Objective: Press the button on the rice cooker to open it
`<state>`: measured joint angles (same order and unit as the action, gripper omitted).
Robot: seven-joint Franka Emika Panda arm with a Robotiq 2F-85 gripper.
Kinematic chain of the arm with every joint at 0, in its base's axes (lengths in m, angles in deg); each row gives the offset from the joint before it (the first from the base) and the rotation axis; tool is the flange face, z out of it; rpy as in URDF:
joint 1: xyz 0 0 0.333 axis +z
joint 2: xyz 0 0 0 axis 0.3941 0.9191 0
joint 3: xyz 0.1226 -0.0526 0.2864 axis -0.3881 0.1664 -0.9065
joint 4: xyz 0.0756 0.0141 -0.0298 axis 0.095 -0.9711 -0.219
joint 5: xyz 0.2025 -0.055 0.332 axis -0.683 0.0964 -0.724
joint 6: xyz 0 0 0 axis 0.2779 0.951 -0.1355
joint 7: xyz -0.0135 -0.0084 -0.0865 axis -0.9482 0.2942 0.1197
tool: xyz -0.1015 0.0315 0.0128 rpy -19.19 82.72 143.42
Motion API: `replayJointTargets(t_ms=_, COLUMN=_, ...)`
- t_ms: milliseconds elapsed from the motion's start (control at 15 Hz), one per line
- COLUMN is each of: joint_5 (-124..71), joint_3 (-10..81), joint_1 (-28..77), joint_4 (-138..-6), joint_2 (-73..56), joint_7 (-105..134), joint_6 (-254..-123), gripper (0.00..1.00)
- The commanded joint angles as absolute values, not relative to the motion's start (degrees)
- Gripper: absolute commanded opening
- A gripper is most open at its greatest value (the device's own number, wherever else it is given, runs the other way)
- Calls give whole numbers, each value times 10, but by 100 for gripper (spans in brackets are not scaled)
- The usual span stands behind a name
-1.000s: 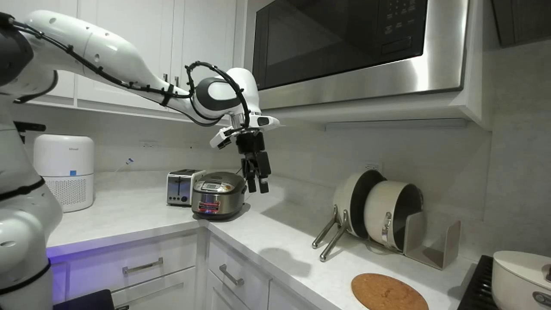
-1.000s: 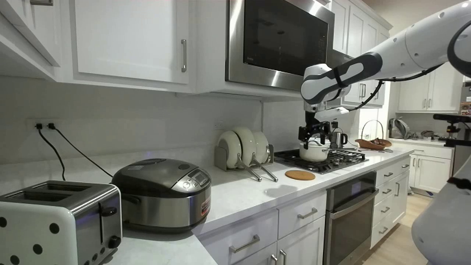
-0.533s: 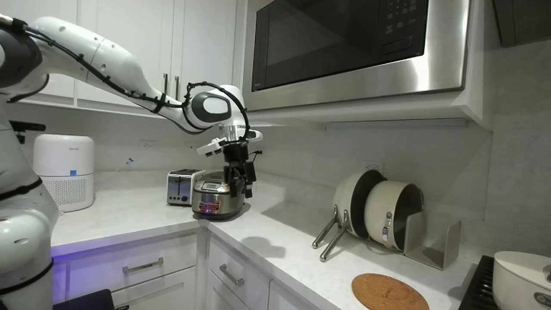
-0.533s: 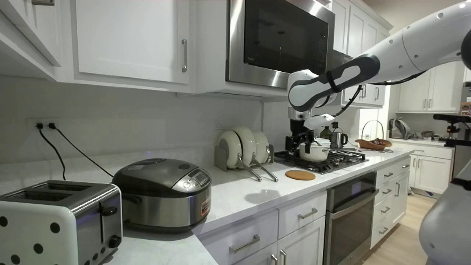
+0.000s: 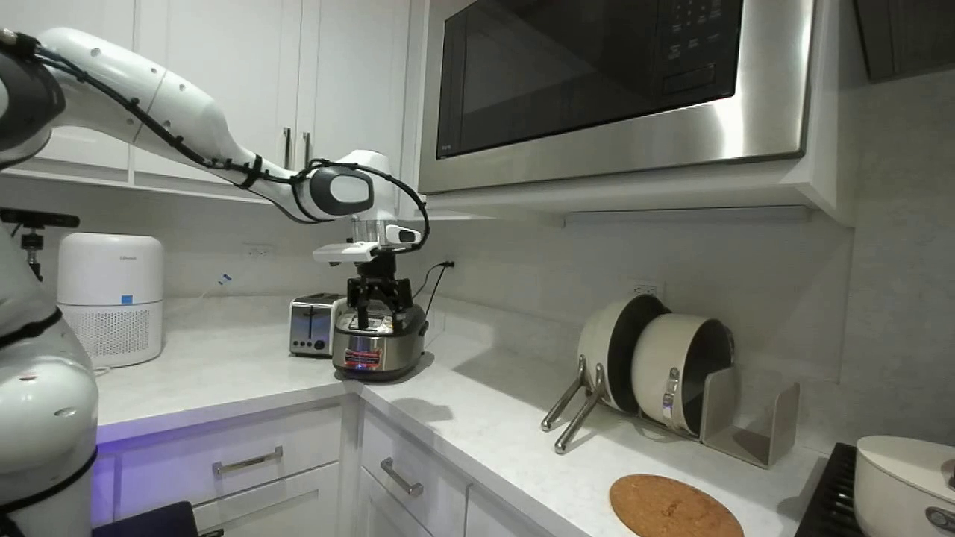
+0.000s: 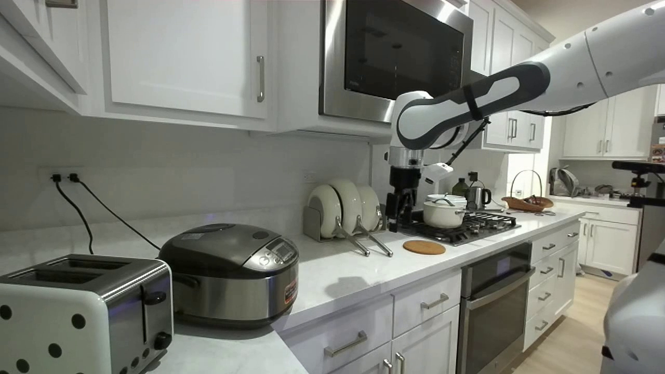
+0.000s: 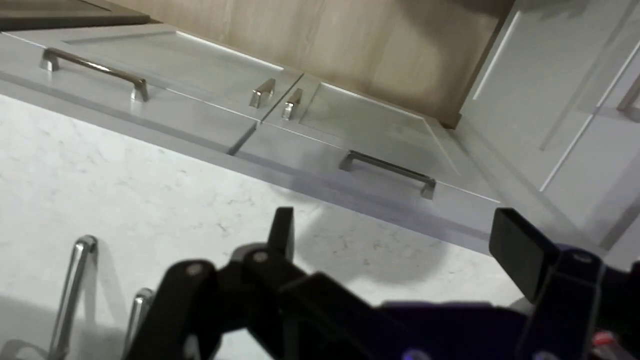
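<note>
The rice cooker (image 5: 377, 356) (image 6: 228, 291) is silver with a dark lid, and its lid is shut. It stands at the counter corner in both exterior views. Its sloped control panel (image 6: 274, 253), with a small screen and buttons, faces the front edge. The lid's opening button cannot be told apart. My gripper (image 5: 380, 327) points down, open and empty, in front of the cooker in an exterior view, hiding part of the panel. An exterior view shows the gripper (image 6: 397, 221) well apart from the cooker. In the wrist view the open fingers (image 7: 395, 232) have only counter and drawer fronts between them.
A spotted toaster (image 6: 57, 311) (image 5: 310, 328) stands beside the cooker. A rack of pans (image 5: 675, 373) (image 6: 340, 210) has handles jutting over the counter (image 5: 477, 403). A cork mat (image 5: 671, 507), a white pot (image 6: 441, 214) and the microwave (image 5: 582, 82) are farther along.
My gripper has moved left in both exterior views, from beside the cooker to in front of its panel in an exterior view. The wrist has turned. The cooker has not moved.
</note>
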<state>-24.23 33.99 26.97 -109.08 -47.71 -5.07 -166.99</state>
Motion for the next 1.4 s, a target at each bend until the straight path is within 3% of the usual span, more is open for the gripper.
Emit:
replayJointTargets(t_ms=0, joint_5=-289, joint_3=336, joint_1=297, joint_4=-1120, joint_2=-506, joint_7=-104, joint_6=-1686, gripper=100)
replayJointTargets(t_ms=400, joint_5=-363, joint_3=329, joint_1=342, joint_4=-1182, joint_2=-535, joint_7=-141, joint_6=-1796, gripper=100)
replayJointTargets(t_ms=467, joint_5=-375, joint_3=329, joint_1=350, joint_4=-1192, joint_2=-538, joint_7=-144, joint_6=-1816, gripper=75)
replayJointTargets(t_ms=533, joint_5=-386, joint_3=329, joint_1=358, joint_4=-1202, joint_2=-541, joint_7=-144, joint_6=-1837, gripper=74)
replayJointTargets(t_ms=1133, joint_5=-420, joint_3=313, joint_1=424, joint_4=-1238, joint_2=-558, joint_7=-157, joint_6=-1963, gripper=3)
replayJointTargets(t_ms=1333, joint_5=-418, joint_3=309, joint_1=445, joint_4=-1232, joint_2=-548, joint_7=-154, joint_6=-1997, gripper=0)
